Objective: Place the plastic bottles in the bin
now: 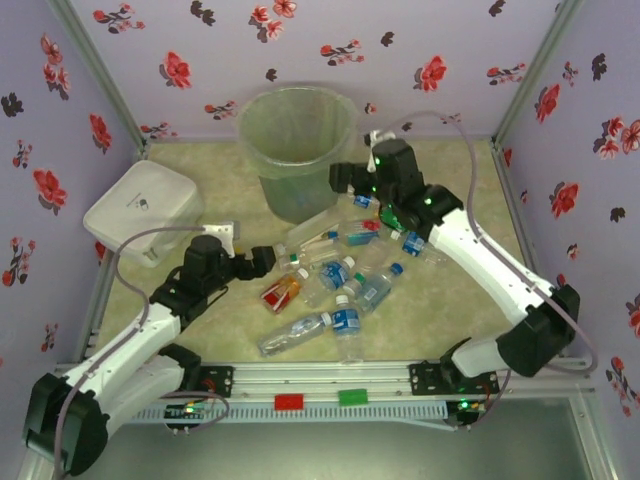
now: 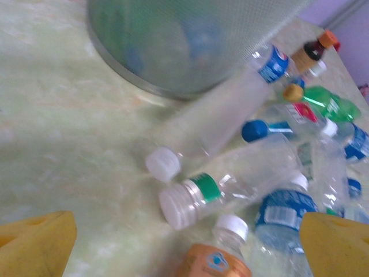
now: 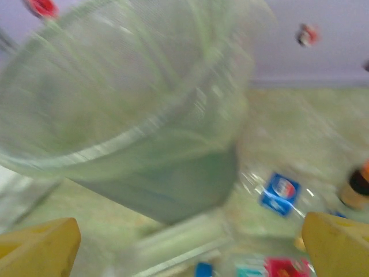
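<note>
Top: bottles heaped just before bin; left gripper at heap's left edge.
Left wrist: jaws wide apart, empty; green-banded bottle lies ahead. Judge best to straddle it mid-length.
Right wrist: right gripper wide, empty, facing bin; blurred.

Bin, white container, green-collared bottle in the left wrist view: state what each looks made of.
Bin: translucent grey-green plastic, finely textured wall, with what looks like a thin clear film liner. White container: opaque white plastic, probably, smooth with a soft sheen. Green-collared bottle: thin clear plastic, glossy and crinkled, with a ribbed white cap.
</note>
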Tool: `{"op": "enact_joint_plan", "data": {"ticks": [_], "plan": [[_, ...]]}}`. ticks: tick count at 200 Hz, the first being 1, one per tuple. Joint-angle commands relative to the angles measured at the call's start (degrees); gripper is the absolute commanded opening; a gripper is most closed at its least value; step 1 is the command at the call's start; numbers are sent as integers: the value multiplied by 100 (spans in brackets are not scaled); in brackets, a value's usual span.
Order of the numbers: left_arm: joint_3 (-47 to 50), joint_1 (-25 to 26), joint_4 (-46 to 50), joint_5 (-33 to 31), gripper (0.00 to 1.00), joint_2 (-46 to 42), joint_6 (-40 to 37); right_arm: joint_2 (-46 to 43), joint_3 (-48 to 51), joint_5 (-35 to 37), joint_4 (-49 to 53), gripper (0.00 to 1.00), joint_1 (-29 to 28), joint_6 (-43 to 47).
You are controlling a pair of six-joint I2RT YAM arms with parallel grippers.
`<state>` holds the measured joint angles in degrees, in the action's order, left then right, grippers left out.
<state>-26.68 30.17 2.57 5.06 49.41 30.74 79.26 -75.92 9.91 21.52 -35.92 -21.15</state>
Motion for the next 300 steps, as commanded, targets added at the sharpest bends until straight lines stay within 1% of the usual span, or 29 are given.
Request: {"op": "enact_joint_plan", "data": {"ticks": [1, 29, 51, 83, 112, 178, 199, 240, 267, 280, 300], "plan": [[-227, 444, 722, 100, 100, -118, -201, -353, 742, 1129, -213, 100, -29, -376], [-316, 1171, 1271, 92, 99, -16, -230, -595, 1557, 1537, -537, 100, -29, -707], [-371, 1755, 1609, 66, 98, 135, -126, -598, 1823, 1664, -741, 100, -29, -809], [-417, 2540, 1957, -93, 98, 479, 129, -463, 1790, 1733, -846, 100, -25, -698], [-508, 3061, 2283, -422, 98, 759, 161, -403, 1645, 1795, -737, 100, -22, -480], [-696, 3605, 2248, -613, 98, 1635, 146, -438, 1690, 1963, -563, 100, -20, -405], [-760, 3730, 2317, -703, 98, 1786, 170, -480, 1709, 1996, -550, 100, -20, -401], [-786, 3753, 2540, -961, 97, 1688, 284, -545, 1712, 2015, -528, 100, -18, -403], [-784, 3774, 2897, -1034, 95, 1483, 337, -661, 1684, 2056, -580, 100, -20, -386], [-791, 3802, 3113, -1054, 91, 1339, 371, -714, 1703, 2092, -623, 100, -20, -357], [-804, 3891, 3354, -1098, 88, 1102, 465, -762, 1737, 2126, -640, 100, -20, -367]]}}
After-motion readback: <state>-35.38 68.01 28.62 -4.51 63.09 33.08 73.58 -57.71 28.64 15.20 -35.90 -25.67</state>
